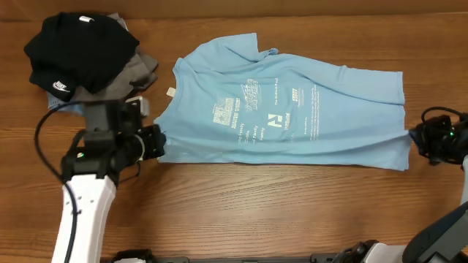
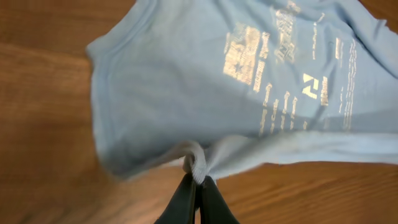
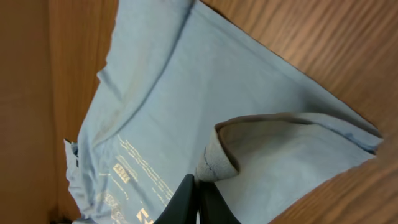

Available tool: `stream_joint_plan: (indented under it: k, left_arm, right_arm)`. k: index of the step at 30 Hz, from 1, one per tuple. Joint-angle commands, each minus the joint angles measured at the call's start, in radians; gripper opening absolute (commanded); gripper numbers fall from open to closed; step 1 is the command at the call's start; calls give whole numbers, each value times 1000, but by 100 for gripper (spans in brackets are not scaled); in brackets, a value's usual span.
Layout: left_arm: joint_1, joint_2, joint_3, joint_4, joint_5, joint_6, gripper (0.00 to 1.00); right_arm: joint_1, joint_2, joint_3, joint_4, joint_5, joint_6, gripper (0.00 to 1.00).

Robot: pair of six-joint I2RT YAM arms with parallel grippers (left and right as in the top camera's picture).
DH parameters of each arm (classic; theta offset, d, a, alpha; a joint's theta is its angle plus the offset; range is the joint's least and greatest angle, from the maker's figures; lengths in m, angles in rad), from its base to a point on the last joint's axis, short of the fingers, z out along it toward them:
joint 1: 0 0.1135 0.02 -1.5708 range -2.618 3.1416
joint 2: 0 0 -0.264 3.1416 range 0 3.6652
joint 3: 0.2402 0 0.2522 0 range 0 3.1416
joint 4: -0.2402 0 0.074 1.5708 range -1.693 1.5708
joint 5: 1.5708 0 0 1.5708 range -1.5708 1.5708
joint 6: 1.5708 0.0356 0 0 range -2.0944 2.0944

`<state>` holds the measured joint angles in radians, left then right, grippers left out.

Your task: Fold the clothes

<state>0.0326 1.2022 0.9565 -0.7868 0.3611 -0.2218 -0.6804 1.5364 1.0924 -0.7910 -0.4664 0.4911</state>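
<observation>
Sky-blue t-shirt (image 1: pixel 292 109) | long axis left–right, neck leftward | left fingers (image 2: pixel 184 202), right fingers (image 3: pixel 181 200) each pinching its edge

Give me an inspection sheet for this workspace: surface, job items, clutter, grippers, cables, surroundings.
Surface: wooden table, bare wood showing around the shirt.
Job's things: light blue t-shirt spread out print-up, wrinkled, not yet folded.
Clutter: black garment with a white logo heaped on a grey garment at the far left, beside the shirt.
Grippers: left gripper shut on a pinch of the shirt's near-left edge; right gripper shut on its right edge.
Cables: black cable loops beside the left arm, off the shirt.
Surroundings: a plain brown panel seen beyond the table's far edge.
</observation>
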Motion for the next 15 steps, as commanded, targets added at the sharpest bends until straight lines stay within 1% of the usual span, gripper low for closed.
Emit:
stream_joint_plan:
  k: [1, 5, 7, 14, 15]
  left_arm:
    - [-58, 68, 21, 67, -64, 42, 4]
    - [-69, 131, 21, 156, -129, 42, 4]
    - [-69, 159, 21, 200, -148, 42, 4]
    - [-69, 209, 21, 336, -152, 26, 4]
    - [-69, 212, 21, 343, -151, 16, 5]
  right_arm:
    - [15, -4, 14, 40, 10, 45, 5]
    - [16, 4, 14, 71, 77, 90, 5]
    - [16, 16, 14, 93, 88, 90, 5]
    - [16, 47, 14, 127, 89, 90, 5]
    - [16, 48, 14, 129, 88, 90, 15]
